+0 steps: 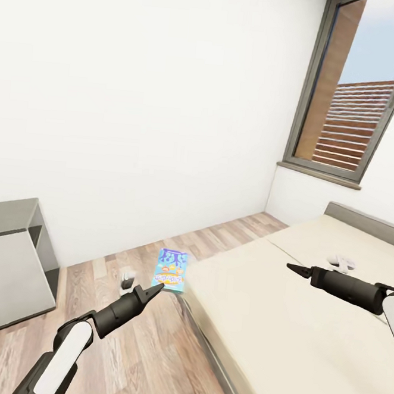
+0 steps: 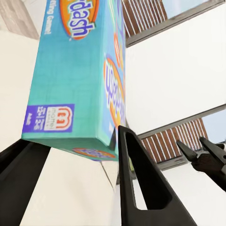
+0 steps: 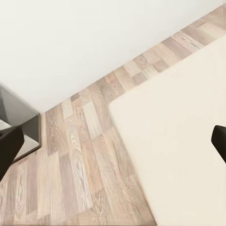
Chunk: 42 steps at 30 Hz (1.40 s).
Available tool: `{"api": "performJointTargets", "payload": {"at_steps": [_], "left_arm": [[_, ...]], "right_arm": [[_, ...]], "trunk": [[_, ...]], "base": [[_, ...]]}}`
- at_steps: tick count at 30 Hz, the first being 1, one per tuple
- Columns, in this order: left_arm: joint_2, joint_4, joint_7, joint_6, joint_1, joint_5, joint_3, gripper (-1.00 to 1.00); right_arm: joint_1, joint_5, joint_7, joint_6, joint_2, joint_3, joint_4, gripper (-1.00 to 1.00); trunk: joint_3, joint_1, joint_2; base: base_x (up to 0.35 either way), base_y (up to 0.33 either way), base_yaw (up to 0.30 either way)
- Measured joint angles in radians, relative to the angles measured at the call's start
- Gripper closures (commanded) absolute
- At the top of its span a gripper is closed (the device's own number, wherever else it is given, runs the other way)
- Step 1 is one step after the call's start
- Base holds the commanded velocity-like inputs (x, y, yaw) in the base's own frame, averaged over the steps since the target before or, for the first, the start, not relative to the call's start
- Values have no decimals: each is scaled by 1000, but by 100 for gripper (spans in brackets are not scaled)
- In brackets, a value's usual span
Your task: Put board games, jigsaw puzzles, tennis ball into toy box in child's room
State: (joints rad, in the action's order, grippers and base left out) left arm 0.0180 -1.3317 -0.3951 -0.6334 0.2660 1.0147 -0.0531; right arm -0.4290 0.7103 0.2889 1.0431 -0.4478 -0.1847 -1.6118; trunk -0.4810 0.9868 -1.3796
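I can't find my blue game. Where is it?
The blue board game is at the left gripper's fingertips, by the bed's near corner, over the wood floor.

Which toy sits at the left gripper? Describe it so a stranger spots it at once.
Start at the beige bed under the window. At its corner, by the wood floor, the left gripper straddles a flat board game. It is teal-blue with purple and orange print, unlike the small white object on the bed.
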Motion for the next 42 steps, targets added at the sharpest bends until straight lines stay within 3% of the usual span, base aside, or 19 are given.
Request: {"api": "performJointTargets", "payload": {"at_steps": [42], "left_arm": [[0, 1, 1, 0, 0, -4, 0, 100]], "right_arm": [[0, -3, -3, 0, 2, 4, 0, -100]], "trunk": [[163, -161, 294]], "base": [[0, 0, 265]]}}
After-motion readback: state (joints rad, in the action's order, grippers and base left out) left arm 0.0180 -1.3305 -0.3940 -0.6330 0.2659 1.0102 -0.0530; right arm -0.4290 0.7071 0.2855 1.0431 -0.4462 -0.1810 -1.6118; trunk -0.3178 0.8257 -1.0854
